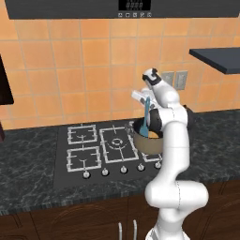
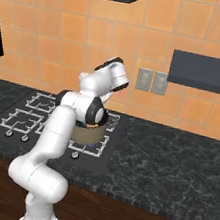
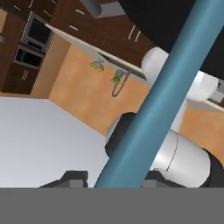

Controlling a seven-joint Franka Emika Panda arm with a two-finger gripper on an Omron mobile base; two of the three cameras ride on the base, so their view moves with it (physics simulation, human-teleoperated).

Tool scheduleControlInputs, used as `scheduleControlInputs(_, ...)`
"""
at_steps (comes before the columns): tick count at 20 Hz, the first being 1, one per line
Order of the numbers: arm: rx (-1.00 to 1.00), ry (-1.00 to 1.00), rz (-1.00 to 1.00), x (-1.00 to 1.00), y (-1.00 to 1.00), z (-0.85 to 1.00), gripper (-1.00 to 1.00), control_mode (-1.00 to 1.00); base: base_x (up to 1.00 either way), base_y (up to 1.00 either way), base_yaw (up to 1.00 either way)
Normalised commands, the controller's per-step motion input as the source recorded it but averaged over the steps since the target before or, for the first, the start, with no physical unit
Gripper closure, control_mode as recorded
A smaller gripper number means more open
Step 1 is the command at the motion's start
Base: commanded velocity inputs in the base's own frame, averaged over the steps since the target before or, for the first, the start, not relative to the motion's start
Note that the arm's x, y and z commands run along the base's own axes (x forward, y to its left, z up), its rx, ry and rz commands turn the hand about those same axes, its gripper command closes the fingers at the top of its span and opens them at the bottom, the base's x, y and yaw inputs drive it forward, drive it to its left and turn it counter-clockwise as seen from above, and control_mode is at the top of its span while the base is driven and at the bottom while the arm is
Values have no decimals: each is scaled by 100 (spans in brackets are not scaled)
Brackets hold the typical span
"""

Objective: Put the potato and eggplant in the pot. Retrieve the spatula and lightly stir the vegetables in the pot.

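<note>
The jaws [image 1: 143, 99] are clenched on the handle of the spatula [image 1: 146, 116], which hangs steeply downward with its wider head dipped inside the pot [image 1: 146, 142]. In the hand view the spatula [image 3: 157, 100] runs as a blue bar between the two dark fingertips [image 3: 72, 177]. The pot [image 2: 88, 134] sits on the right-hand burners of the cooktop [image 1: 101, 147], set into the dark stone bench [image 1: 28, 159]. An orange-tan patch beside the spatula head inside the pot appears to be the potato [image 1: 153, 134], though the arm hides most of it.
</note>
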Motion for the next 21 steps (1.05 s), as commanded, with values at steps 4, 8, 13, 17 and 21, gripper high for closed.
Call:
scheduleControlInputs(4,-4,-23,9,0,-19,-6,100,-100,0,0,0)
scheduleControlInputs(8,-1,-9,8,0,-15,-38,100,-100,0,0,0)
scheduleControlInputs(13,0,-4,5,-14,-17,-28,100,-100,0,0,0)
scheduleControlInputs(17,-5,-23,0,-43,-27,2,100,-100,0,0,0)
scheduleControlInputs(21,0,-17,0,-43,-6,18,100,-100,0,0,0)
